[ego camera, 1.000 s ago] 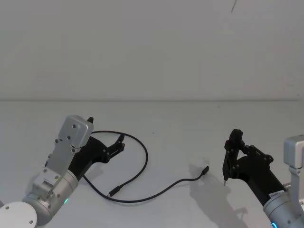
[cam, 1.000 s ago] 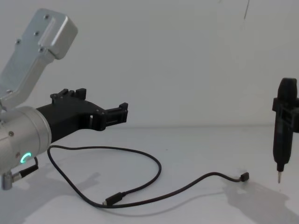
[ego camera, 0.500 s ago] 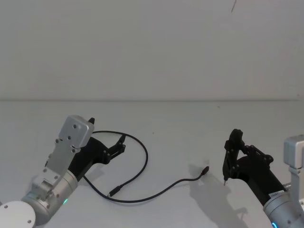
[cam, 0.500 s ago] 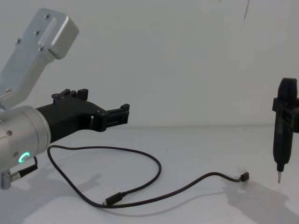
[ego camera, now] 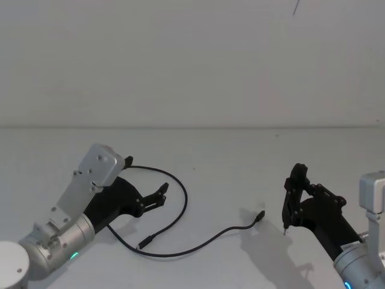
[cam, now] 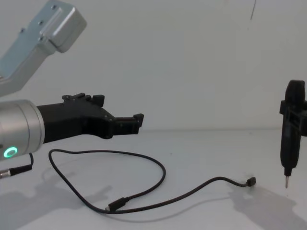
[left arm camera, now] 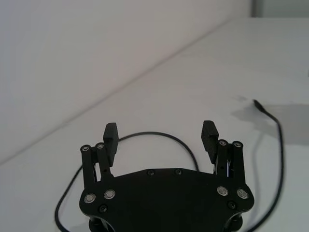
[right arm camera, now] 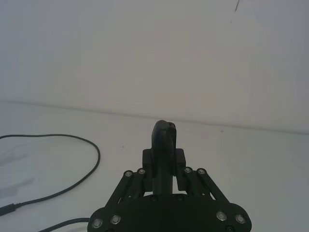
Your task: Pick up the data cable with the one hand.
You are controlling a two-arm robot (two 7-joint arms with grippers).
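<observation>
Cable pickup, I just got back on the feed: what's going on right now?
The left gripper hovers above the table with its jaws open, over the loop of the cable, touching nothing. The cable lies loose on the table, not yet picked up. The right gripper sits off to the right, shut on a slim black tool held upright, tip down, just beyond the cable's far plug.

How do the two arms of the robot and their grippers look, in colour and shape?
The left arm and the right arm are thick silver cylinders with a glowing ring and an angular grey bracket. The left gripper and the right gripper are black, two-fingered, built of flat links with small silver screws.
</observation>
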